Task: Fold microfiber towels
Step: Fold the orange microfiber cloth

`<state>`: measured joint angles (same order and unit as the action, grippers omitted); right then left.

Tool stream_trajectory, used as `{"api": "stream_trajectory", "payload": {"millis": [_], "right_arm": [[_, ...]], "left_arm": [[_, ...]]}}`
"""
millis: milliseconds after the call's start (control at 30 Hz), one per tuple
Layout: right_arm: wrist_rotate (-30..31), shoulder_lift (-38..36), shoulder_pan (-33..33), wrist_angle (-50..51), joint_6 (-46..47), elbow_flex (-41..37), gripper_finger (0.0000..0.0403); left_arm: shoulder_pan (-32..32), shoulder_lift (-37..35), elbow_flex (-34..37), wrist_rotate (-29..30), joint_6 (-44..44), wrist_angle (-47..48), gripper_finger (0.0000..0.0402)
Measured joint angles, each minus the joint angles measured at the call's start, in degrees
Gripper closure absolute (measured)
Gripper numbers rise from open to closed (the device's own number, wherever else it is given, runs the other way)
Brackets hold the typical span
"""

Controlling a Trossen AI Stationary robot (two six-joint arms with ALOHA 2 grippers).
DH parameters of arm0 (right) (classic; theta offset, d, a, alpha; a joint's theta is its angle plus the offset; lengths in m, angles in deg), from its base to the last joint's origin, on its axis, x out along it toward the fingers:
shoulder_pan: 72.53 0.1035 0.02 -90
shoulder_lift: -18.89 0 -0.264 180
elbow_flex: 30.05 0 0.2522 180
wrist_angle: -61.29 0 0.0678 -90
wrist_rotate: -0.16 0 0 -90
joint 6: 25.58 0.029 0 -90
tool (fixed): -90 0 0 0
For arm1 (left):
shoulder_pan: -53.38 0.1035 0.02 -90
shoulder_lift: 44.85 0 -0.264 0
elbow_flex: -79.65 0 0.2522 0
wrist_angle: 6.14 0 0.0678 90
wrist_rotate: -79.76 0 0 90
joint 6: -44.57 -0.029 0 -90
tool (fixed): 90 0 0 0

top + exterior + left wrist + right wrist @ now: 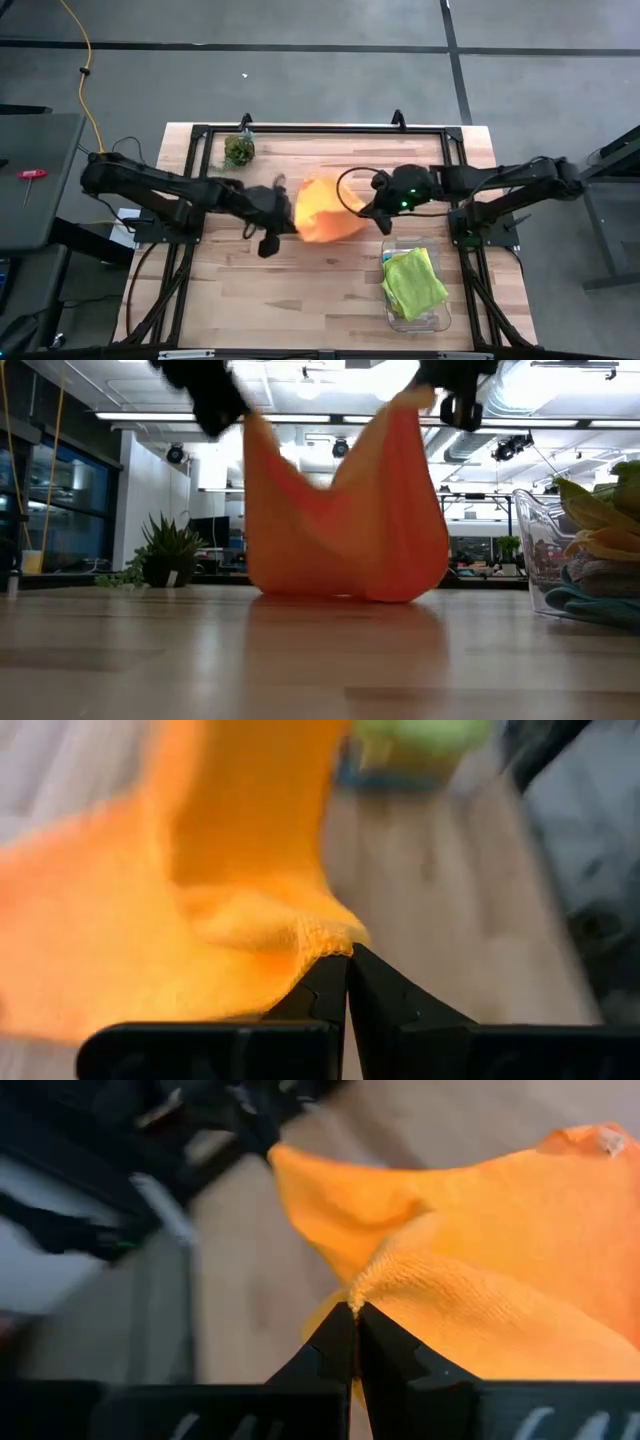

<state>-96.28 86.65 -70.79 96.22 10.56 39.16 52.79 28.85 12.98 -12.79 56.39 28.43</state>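
Near the table's right front corner a clear plastic bin (433, 318) is seen from above, with a lime green towel (413, 281) lying crumpled on top of its contents; in the low view the same bin (533, 550) is shown side-on, and under the lime green towel (600, 510) a yellow layer, a grey one and a teal towel (590, 608) at the bottom are stacked, which cannot be made out from overhead. At the middle of the table an orange towel (325, 210) is held up between the two arms, its long axis running left to right across the table. The left gripper (286, 214) is clamped on the towel's left edge, and the right gripper (362, 208) is clamped on its right edge. In the low view the orange towel (345, 510) is seen sagging in a deep curve between the two raised corners, its lowest fold resting on the wooden table (300, 660). In the left wrist view the closed fingers (320, 1000) are shown pinching a hemmed corner of the cloth (230, 910). In the right wrist view the shut fingers (385, 1355) are likewise shown pinching a stitched corner (480, 1260). A small green plant (239, 150) stands at the table's far left.
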Motion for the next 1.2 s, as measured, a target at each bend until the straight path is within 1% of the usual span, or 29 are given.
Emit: {"api": "stream_trajectory", "payload": {"millis": [67,133,233,300,400,500,600,700,867,1033,1200], "right_arm": [[-2.8,-1.6,0.8,-0.7,3.1,0.4,0.0403],[-4.6,-2.3,1.3,3.0,4.9,2.2,0.0403],[-5.1,-3.0,1.4,11.3,4.0,7.3,0.0403],[-3.4,-3.0,0.2,16.7,0.9,11.3,0.0403],[2.0,-2.4,-2.7,22.5,-2.8,14.3,0.0403],[7.6,-2.4,-6.4,25.5,-3.0,14.0,0.0403],[9.6,-2.3,-9.9,27.8,-2.4,11.5,0.0403],[9.6,-1.7,-12.5,27.3,-3.0,8.6,0.0403],[9.5,-0.7,-15.7,23.9,-1.6,2.5,0.0403],[9.4,1.1,-17.8,14.9,3.0,-4.3,0.0403],[10.5,4.1,-20.7,5.4,7.5,-10.2,0.0403]], "left_arm": [[-0.6,-3.0,-2.0,0.1,2.8,-1.0,0.0401],[-0.7,-5.8,-4.1,0.3,3.9,-0.1,0.0401],[0.2,-9.1,-7.4,1.3,4.3,2.3,0.0401],[1.8,-11.1,-8.7,3.4,3.4,1.7,0.0401],[5.5,-12.4,-9.0,9.0,0.2,2.0,0.0401],[10.1,-11.7,-8.8,14.7,-0.9,4.6,0.0401],[14.5,-9.3,-8.7,17.6,-0.9,8.8,0.0401],[17.6,-6.1,-6.4,17.9,-0.5,9.3,0.0401],[20.0,-0.2,0.4,17.6,1.7,2.8,0.0401],[21.4,7.1,5.0,18.0,6.0,-5.1,0.0401],[24.0,13.8,5.3,18.2,6.2,-12.3,0.0401]]}}
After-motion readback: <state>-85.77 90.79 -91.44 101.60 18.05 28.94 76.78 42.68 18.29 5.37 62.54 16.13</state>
